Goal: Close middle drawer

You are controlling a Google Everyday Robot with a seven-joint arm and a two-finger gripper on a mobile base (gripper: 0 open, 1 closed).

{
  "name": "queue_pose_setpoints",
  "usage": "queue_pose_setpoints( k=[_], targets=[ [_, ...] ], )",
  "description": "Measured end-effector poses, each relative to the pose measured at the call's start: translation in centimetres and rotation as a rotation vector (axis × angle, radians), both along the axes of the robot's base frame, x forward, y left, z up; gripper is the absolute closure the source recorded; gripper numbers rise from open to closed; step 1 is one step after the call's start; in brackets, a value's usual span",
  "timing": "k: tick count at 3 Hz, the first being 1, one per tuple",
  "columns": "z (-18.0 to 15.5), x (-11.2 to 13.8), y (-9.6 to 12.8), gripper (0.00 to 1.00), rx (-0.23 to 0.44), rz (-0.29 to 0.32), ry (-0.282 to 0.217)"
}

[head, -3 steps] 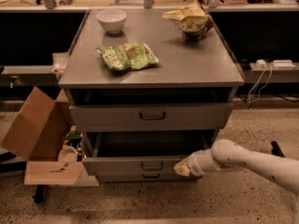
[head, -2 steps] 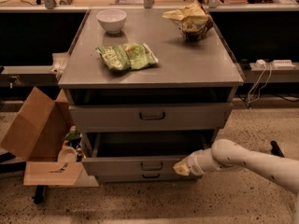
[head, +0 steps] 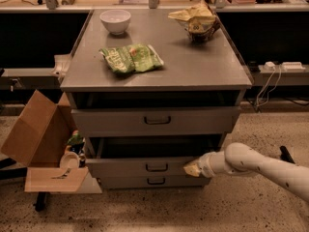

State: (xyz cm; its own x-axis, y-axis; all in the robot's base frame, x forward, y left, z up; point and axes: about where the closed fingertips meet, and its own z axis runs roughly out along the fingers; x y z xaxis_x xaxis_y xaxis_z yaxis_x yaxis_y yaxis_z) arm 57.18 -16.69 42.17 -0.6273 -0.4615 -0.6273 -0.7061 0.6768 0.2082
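Observation:
The middle drawer (head: 145, 167) is a grey metal drawer with a low front panel and a small dark bar handle (head: 157, 167). It stands pulled out a little, with a dark gap above its front. My gripper (head: 193, 169), on a white arm (head: 256, 166) coming in from the right, sits at the right end of this drawer's front panel, touching or almost touching it. The taller-fronted drawer (head: 157, 121) above is also slightly out. The thin-fronted drawer (head: 157, 181) lies below.
On the cabinet top (head: 203, 66) are a white bowl (head: 115, 21), a green chip bag (head: 131, 58) and a dark bowl with a crumpled bag (head: 198, 21). An open cardboard box (head: 41, 149) stands on the floor at the left. Cables and a power strip (head: 280, 66) are at the right.

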Motion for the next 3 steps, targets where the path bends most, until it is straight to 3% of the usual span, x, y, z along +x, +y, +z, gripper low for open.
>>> queue_pose_setpoints(
  k=[1,3],
  targets=[
    [0.0,0.0,0.0,1.0,0.0,0.0,0.0],
    [0.03,0.69,-0.8,1.0,0.002,-0.081,0.0]
  ],
)
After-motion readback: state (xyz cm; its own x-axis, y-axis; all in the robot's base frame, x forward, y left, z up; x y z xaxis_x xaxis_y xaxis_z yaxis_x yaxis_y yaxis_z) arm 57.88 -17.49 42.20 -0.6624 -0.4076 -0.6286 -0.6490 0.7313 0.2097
